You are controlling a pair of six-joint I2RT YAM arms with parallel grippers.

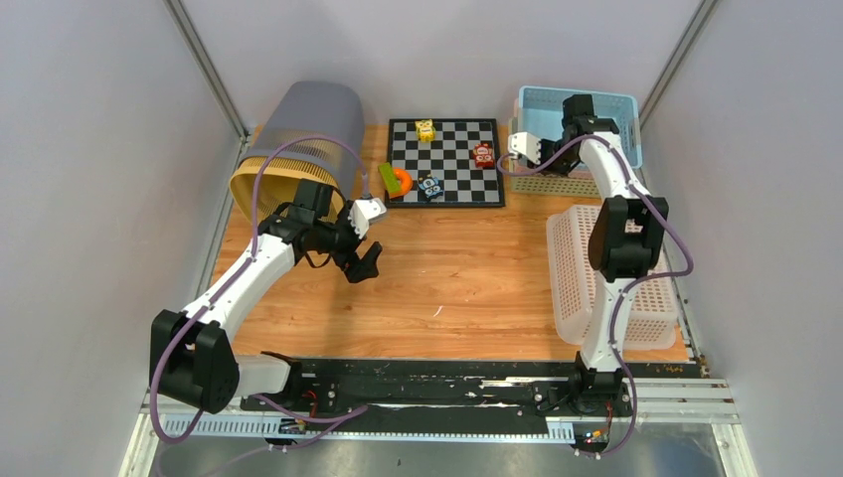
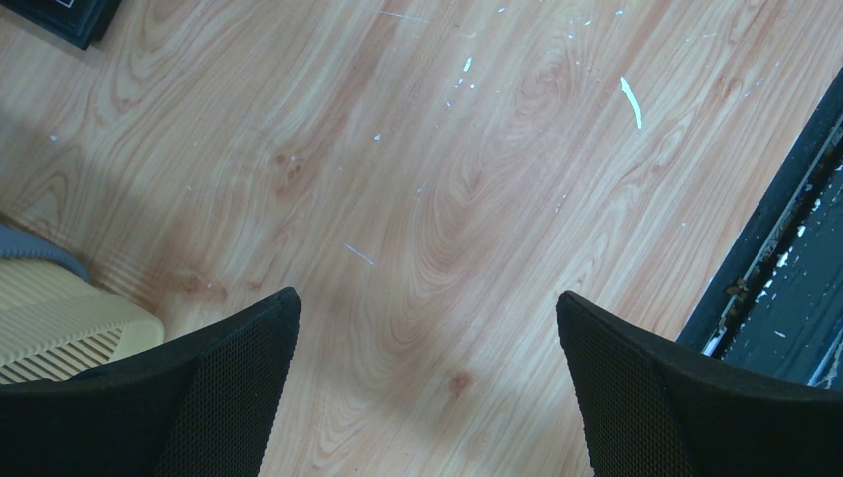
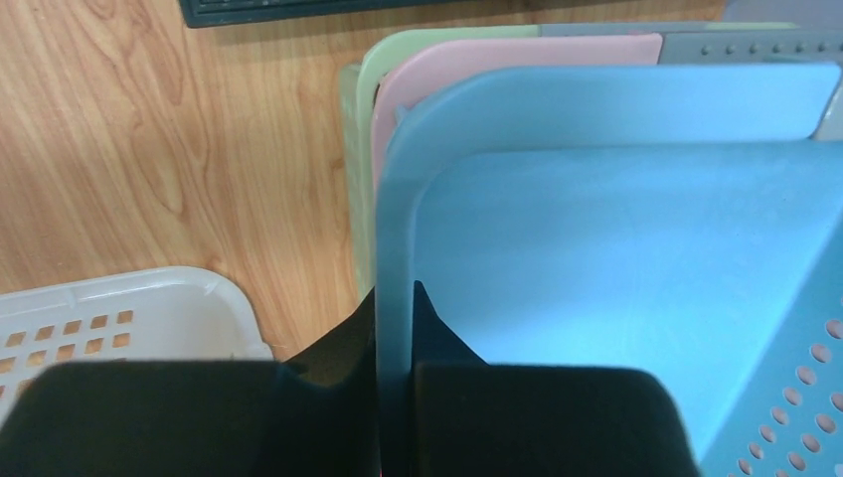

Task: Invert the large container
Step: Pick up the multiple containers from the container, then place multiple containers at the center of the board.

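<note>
Nearest, on the light wooden bench [image 1: 447, 278], the left gripper [image 1: 363, 260] hovers in front of and to the left of the black-and-white chessboard [image 1: 445, 162]. Its jaws are spread wide over bare wood and hold nothing. To the front right of the board, a white perforated plastic basket [image 1: 606, 278] lies bottom up. Left of the board, a big grey bin with a slatted yellow rim [image 1: 298, 139] lies on its side. Small toy cars sit on the board's squares.

Just right of the board's far end stands the large pale-blue plastic container [image 1: 557, 104], upright and nested in a pink one [image 3: 517, 50] and a green one [image 3: 398, 50]. The right gripper [image 3: 393, 308] is clamped on its near-left rim, one finger inside the wall and one outside.
</note>
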